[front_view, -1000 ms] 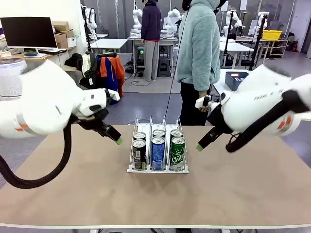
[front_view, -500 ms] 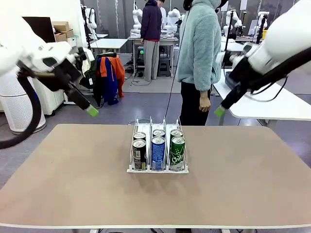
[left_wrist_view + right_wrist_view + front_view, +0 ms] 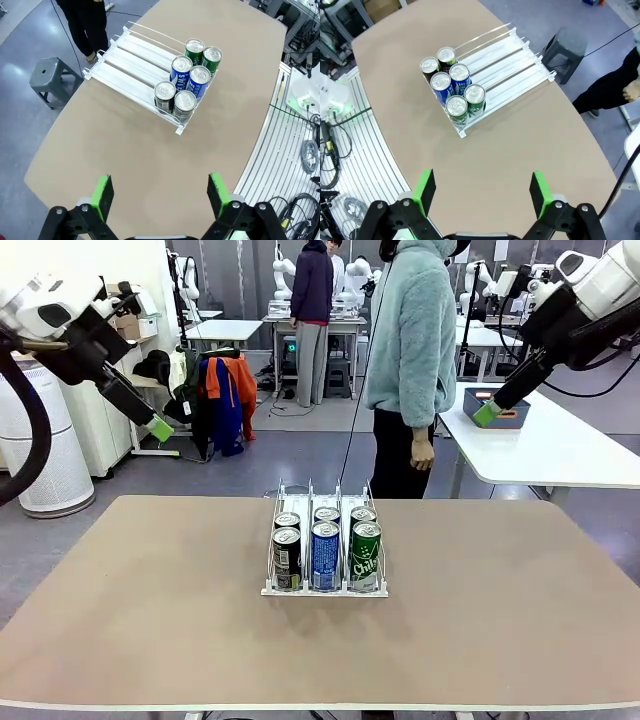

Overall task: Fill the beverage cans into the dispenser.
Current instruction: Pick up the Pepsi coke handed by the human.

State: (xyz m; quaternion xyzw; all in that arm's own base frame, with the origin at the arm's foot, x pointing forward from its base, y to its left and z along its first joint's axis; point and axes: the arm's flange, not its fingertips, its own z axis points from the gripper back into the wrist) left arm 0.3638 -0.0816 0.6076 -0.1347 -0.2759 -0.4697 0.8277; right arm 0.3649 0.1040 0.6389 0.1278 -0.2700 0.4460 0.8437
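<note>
White dispenser point(image 3: 132, 62) of beverage cans point(image 3: 199, 79) sits well below left gripper point(image 3: 160, 182) and right gripper point(image 3: 481, 179), both spread wide.

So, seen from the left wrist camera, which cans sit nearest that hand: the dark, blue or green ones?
1. Dark cans, in the near lane.
2. Blue cans, in the middle lane.
3. Green cans, in the far lane.

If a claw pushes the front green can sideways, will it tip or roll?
The front green can is tall and slim, so it would probably tip before sliding, though the wire dividers of the dispenser likely catch it. On its side it would likely roll. Its smooth wall may be slippery.
</note>
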